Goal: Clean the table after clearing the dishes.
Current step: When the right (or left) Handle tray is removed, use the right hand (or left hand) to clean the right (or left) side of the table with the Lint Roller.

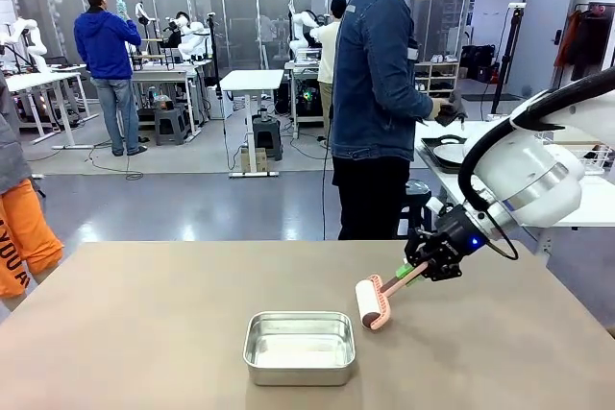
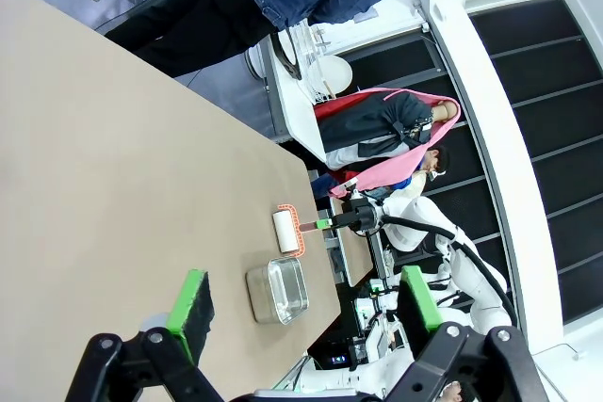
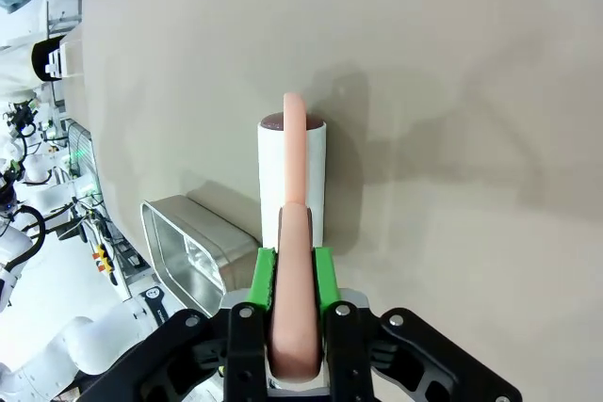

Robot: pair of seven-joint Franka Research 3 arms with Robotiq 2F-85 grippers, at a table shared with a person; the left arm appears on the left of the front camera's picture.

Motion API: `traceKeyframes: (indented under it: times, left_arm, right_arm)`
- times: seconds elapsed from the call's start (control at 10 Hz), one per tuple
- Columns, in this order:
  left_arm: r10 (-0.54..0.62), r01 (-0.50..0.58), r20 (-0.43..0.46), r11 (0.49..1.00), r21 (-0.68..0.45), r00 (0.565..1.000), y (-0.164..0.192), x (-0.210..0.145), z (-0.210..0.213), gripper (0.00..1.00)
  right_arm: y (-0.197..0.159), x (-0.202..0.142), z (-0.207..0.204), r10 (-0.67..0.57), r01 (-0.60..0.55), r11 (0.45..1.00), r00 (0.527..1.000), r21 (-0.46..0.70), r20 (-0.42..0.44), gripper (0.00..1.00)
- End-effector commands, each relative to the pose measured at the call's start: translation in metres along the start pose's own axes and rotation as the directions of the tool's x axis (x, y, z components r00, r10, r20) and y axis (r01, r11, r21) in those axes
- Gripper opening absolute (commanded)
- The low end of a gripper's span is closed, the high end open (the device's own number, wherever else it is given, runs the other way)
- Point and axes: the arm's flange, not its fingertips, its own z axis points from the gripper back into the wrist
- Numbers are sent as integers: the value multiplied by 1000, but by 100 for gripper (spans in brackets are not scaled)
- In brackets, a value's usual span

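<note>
Front view showed the right gripper (image 1: 413, 271) clamped on the pink lint roller (image 1: 370, 302), whose drum seemed to touch the table (image 1: 144, 324) just right of the steel pan (image 1: 300, 346). The left gripper (image 2: 303, 300) hung open-jawed. Straight, overlapping strokes under even pressure, clear of the pan, looked wisest.

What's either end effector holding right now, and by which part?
Right end effector grips the lint roller by its pink handle; left end effector holds nothing.
</note>
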Motion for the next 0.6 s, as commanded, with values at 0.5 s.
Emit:
traceKeyframes:
  times: [0.5]
  left_arm:
    - [-7, 7, -7, 1000, -8, 1000, -1, -2, 3, 100]
  right_arm:
    - [-127, -21, 78, -68, 85, 973, 994, -214, 85, 21]
